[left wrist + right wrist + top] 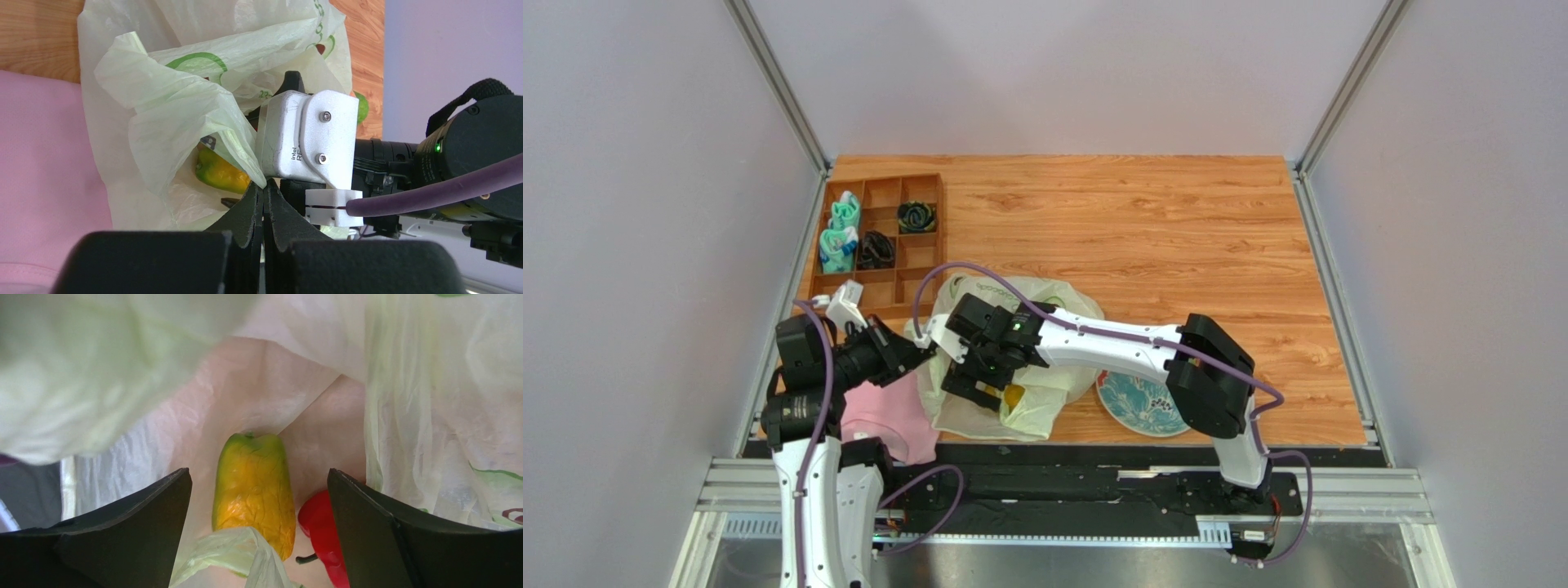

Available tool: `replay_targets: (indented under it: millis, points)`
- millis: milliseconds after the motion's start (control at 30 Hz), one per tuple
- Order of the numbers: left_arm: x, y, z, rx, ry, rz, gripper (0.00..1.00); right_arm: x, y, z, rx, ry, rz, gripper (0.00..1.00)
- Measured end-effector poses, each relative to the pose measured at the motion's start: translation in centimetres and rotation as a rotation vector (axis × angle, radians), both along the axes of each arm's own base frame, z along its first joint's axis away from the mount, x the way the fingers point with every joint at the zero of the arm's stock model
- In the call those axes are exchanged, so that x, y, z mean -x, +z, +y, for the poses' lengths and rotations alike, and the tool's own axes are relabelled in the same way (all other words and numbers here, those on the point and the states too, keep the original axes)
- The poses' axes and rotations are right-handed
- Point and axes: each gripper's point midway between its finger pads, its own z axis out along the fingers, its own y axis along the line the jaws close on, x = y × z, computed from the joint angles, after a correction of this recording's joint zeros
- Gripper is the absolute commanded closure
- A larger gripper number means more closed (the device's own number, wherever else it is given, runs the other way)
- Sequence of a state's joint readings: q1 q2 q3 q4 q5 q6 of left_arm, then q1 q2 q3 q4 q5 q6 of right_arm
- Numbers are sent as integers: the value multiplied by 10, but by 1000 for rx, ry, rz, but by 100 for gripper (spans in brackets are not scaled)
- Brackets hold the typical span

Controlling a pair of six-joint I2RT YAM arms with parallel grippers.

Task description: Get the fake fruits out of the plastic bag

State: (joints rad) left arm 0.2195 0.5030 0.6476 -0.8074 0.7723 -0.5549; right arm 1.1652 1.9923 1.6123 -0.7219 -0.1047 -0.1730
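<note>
Black fingers (123, 539) of the right gripper (258, 471) stand spread around a yellow fruit (251, 496) inside the bag (92, 367); the left gripper (264, 199) pinches its edge.

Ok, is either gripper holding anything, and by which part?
Left gripper is shut on the plastic bag, pinching a fold by its opening. Right gripper is open inside the bag, astride the yellow-orange fruit, holding nothing.

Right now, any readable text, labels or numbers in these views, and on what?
"intel", then a cut-off line starting "RE": on the white screwed housing in the left wrist view.
Green print on the plastic bag: creased, unreadable.
Top and right wrist views: nothing legible.
</note>
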Motion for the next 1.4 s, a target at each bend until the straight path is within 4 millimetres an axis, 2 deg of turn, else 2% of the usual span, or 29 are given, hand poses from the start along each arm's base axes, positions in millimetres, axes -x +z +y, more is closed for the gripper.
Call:
replay_targets:
  millis: [233, 400, 500, 567, 600, 633, 733, 767, 867, 967, 1033, 1133, 1233, 1300, 1400]
  points:
    - [-2, -7, 6, -24, 35, 18, 100, -11, -15, -11, 44, -42, -66, 13]
    - [0, -9, 8, -43, 40, 27, 100, -11, -25, -19, 70, -65, -62, 13]
    - [4, -1, 3, -24, 11, 13, 100, -9, -43, -36, 128, -75, -47, 13]
    - [5, 9, -1, -14, -11, -28, 100, -3, -61, -52, 195, -74, -20, 24]
    - [5, 13, -2, -11, -19, -45, 100, -1, -62, -53, 199, -65, -8, 30]
    - [5, 16, -3, -7, -27, -56, 100, -2, -62, -52, 198, -62, -14, 42]
    - [5, 17, -5, 1, -36, -60, 100, -3, -60, -50, 206, -34, -18, 56]
    - [5, 18, -5, 2, -38, -61, 100, -4, -58, -47, 203, -24, -19, 58]
    - [5, 19, -6, 8, -42, -61, 100, -7, -39, -31, 161, -3, 4, 59]
    - [5, 26, -10, 36, -67, -84, 100, -14, 8, 2, 11, 9, 55, 61]
    - [2, 30, -10, 31, -65, -104, 100, -16, 36, 14, -85, 20, 96, 60]
    - [-3, 37, -9, 26, -66, -143, 100, -14, 80, 7, -191, 26, 165, 54]
    - [-5, 46, -11, 31, -80, -173, 100, -9, 110, -6, -253, 31, 217, 51]
    - [-7, 53, -10, 29, -85, -195, 100, -5, 121, -11, -288, 32, 264, 50]
    - [-10, 61, -8, 9, -78, -227, 100, -1, 127, -18, -322, 15, 349, 50]
